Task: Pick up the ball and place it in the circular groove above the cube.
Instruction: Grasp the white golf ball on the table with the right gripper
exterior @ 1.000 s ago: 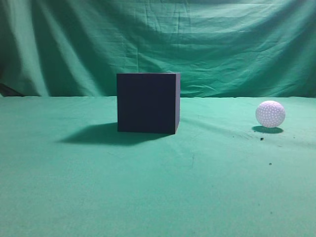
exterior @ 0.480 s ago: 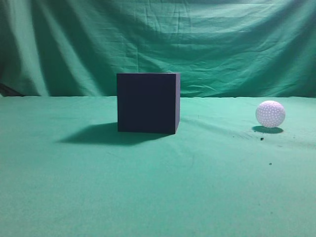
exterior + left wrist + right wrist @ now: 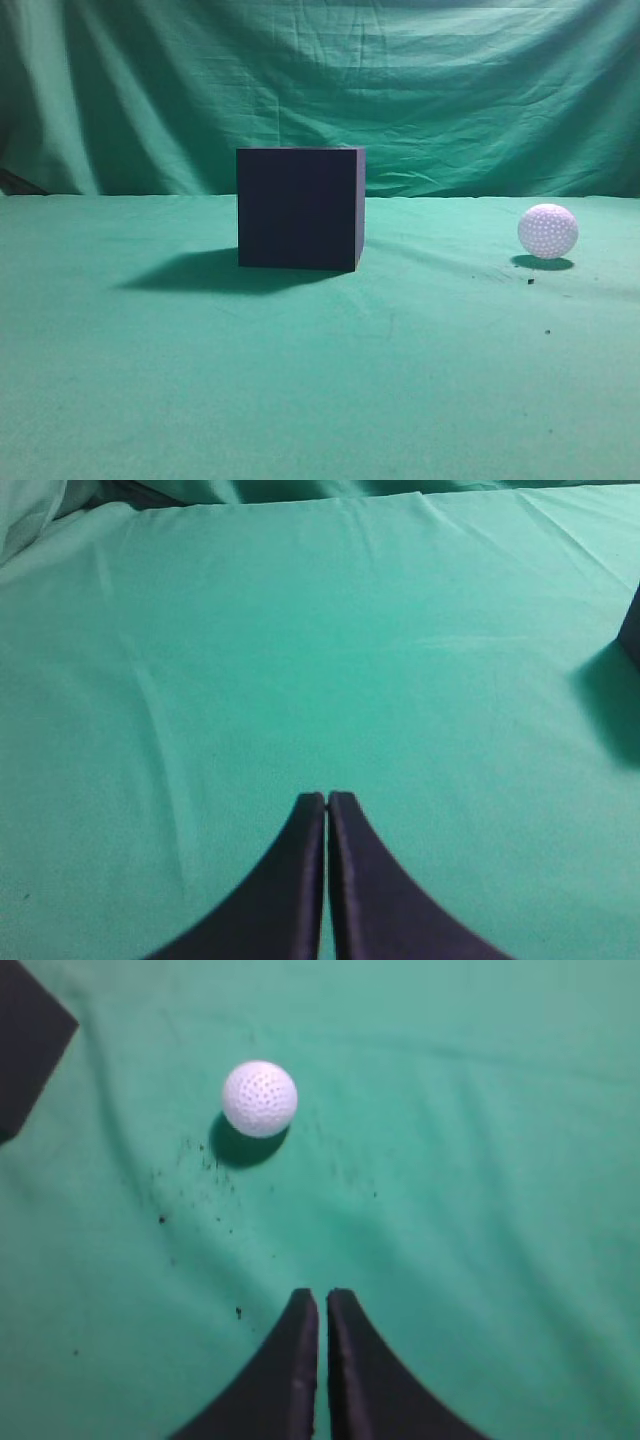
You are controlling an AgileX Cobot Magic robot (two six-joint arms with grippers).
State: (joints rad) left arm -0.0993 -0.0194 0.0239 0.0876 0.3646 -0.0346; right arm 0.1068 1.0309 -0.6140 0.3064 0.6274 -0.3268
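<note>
While the right tool [image 3: 322,1295] is pressed together, spread it, then straddle the ball [image 3: 259,1098] near the counter's [image 3: 300,400] right edge.

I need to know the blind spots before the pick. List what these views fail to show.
- The circular groove: the exterior view sits at object height, so the top of the cube is edge-on and unseen.
- The cube in both wrist views: cut by the frame edge, only a corner shows.
- The ball: outside the left wrist view.
- Left gripper and right gripper: absent from the exterior view.
</note>
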